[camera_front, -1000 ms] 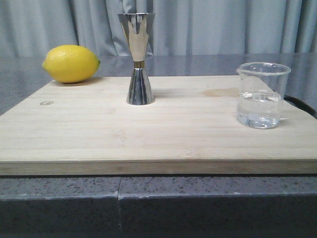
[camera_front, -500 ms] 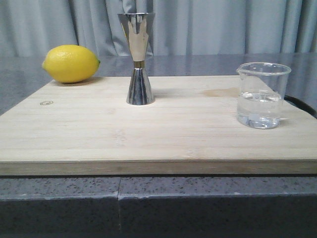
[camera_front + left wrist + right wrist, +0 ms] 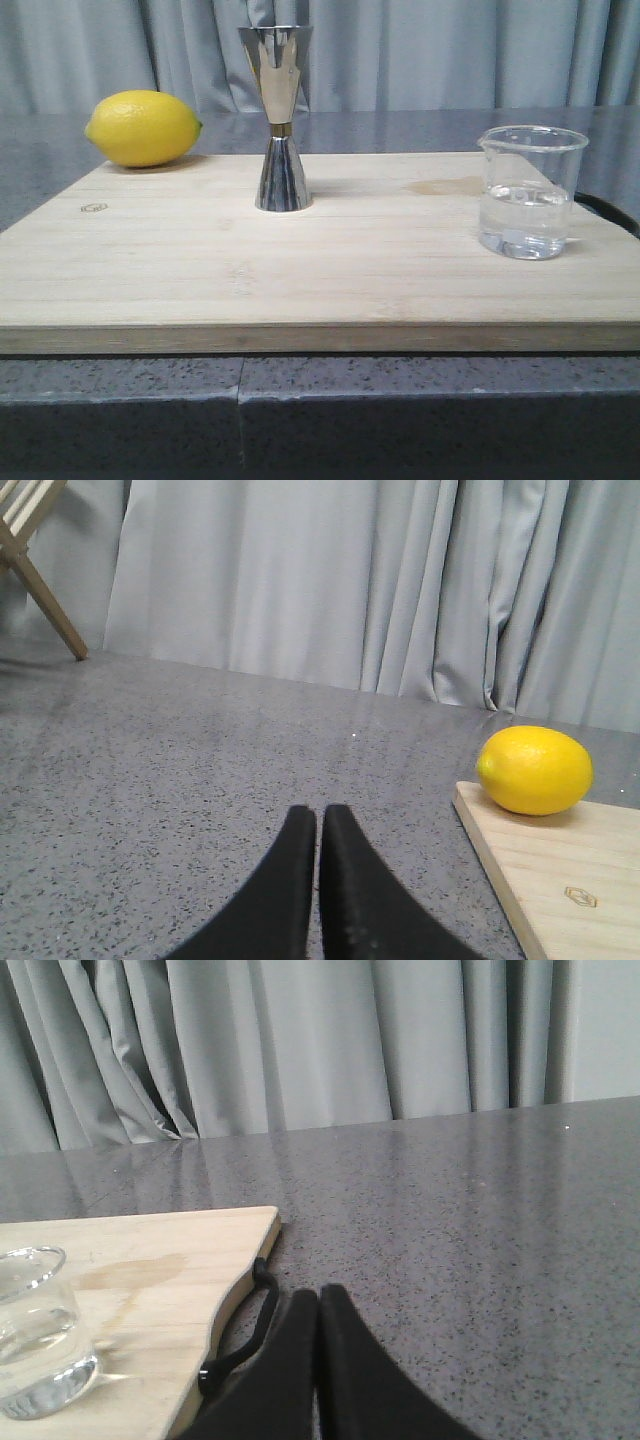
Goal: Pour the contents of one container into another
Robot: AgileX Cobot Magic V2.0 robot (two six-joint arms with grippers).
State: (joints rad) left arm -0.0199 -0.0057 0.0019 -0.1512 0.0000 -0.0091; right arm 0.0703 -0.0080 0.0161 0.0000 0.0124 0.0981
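Only one thing is moving here, and it is small: the mirror picture on the tall mirror-polished steel jigger (image 3: 277,120), the hourglass one with the thin gold band. In the front view the dark and bright patches reflected in its upper cone (image 3: 275,65) sit a little differently than a second ago. The dark streaks have redrawn their edges and the bright patch between them has changed outline, shifting again since half a second back. What casts that reflection cannot be told from here. The change shows on that shiny surface alone.
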